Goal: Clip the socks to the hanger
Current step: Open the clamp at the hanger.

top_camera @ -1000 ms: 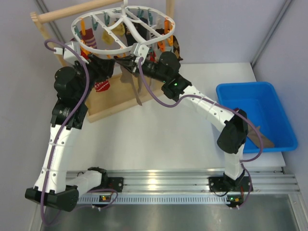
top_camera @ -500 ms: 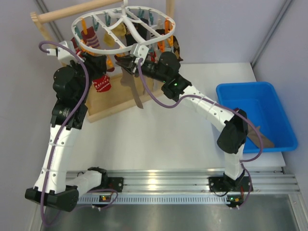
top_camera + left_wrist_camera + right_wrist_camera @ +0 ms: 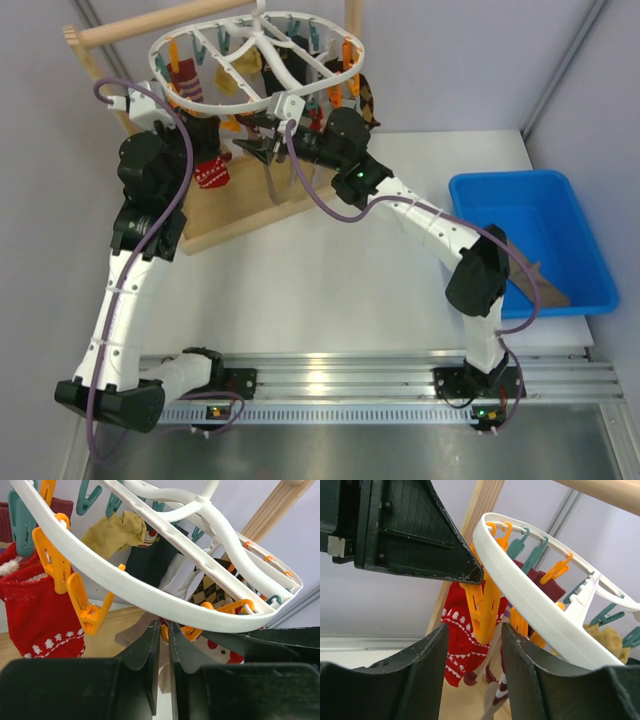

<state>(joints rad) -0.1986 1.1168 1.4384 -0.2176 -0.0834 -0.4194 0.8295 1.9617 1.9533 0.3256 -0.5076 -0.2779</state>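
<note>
The white oval hanger (image 3: 255, 60) hangs from the wooden rod, with orange and teal pegs and several socks clipped on. My left gripper (image 3: 222, 138) is under the ring's near rim, its jaws (image 3: 164, 626) almost closed on the top of an orange peg (image 3: 485, 607). My right gripper (image 3: 260, 142) is open, its jaws (image 3: 475, 632) standing either side of that same peg. A taupe sock (image 3: 275, 180) hangs just below both grippers; what holds it is hidden. It shows low in the right wrist view (image 3: 495, 707). The ring (image 3: 150, 592) crosses above my left jaws.
A red patterned sock (image 3: 210, 172) and a yellow sock (image 3: 235, 72) hang on the hanger. The wooden frame's base (image 3: 240, 215) lies under it. A blue bin (image 3: 500, 190) at the right holds a brown sock (image 3: 540, 285).
My right gripper has opened at the hanger's rim. My left arm has shifted a little and its gripper now meets the orange peg.
</note>
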